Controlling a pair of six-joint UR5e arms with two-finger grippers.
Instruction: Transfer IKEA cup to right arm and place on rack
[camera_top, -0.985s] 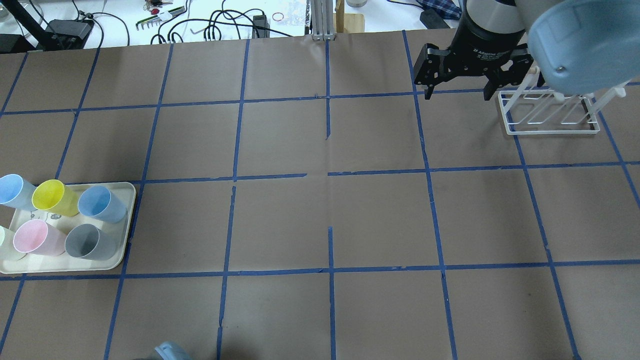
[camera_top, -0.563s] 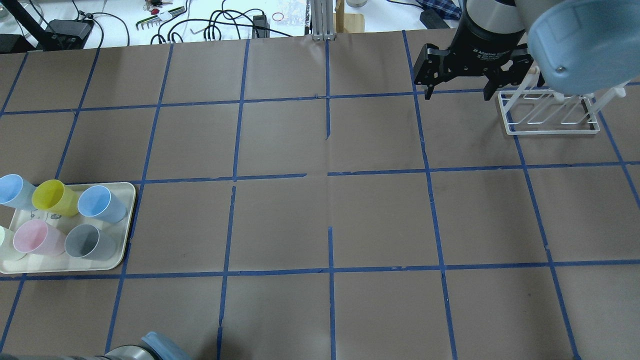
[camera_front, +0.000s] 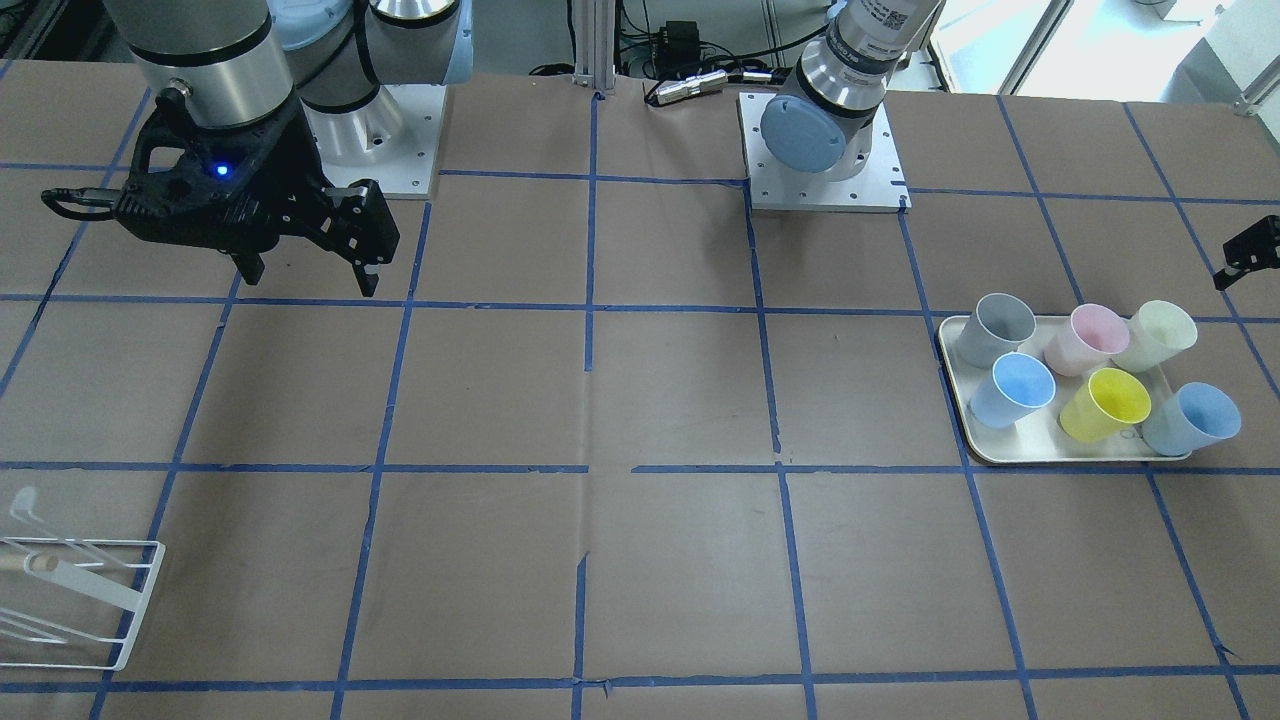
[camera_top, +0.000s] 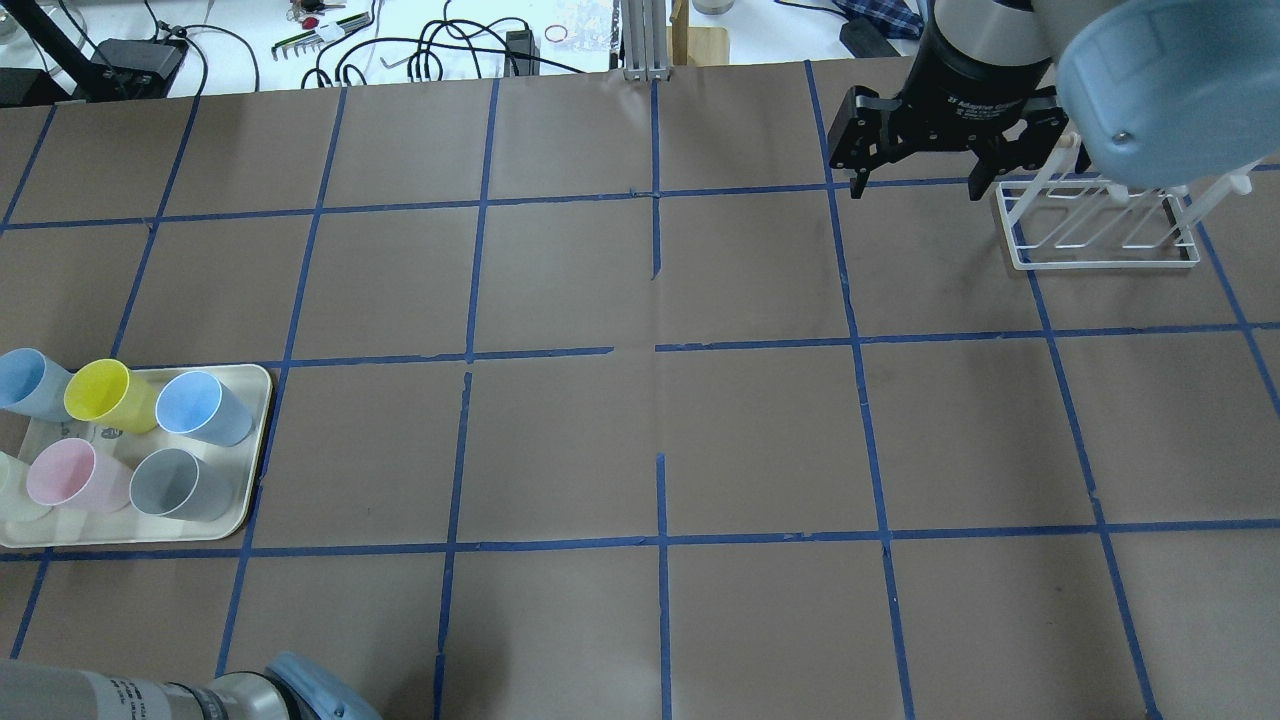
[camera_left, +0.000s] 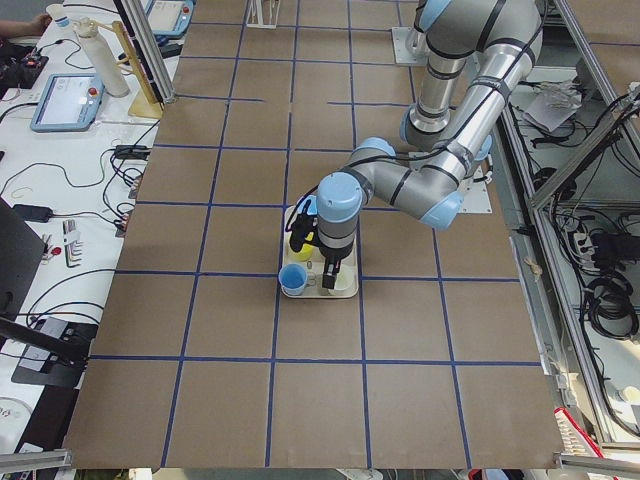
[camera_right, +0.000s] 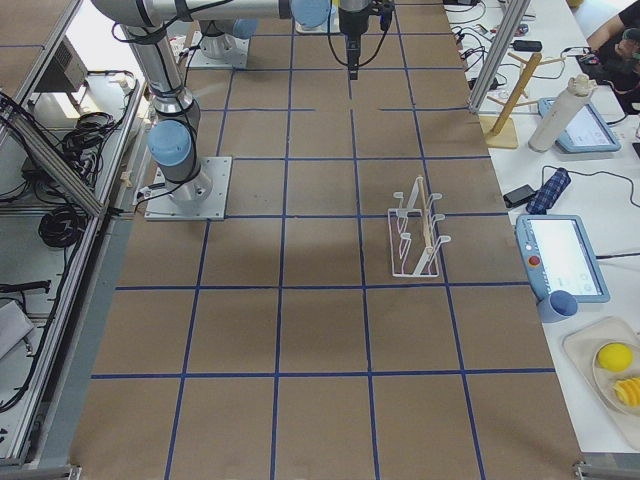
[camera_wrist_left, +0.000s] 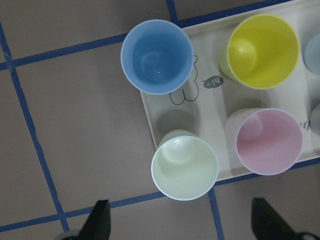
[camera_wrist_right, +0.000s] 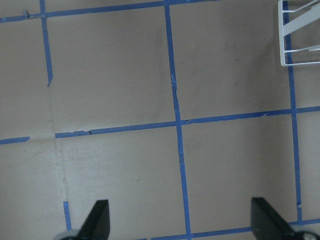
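Hovering left gripper (camera_wrist_left: 182, 225) right above IKEA cup (camera_wrist_left: 184, 161) — fingers spread wide, holding nothing, likely lining up for grab. Finding cup standing upright at tray (camera_wrist_left: 210, 107) corner on bench (camera_top: 560, 450), just beside pink cup (camera_wrist_left: 269, 141). Hanging right gripper (camera_top: 915, 185) near rack (camera_top: 1100, 264), spread wide too — probably waiting close for taking cup over.
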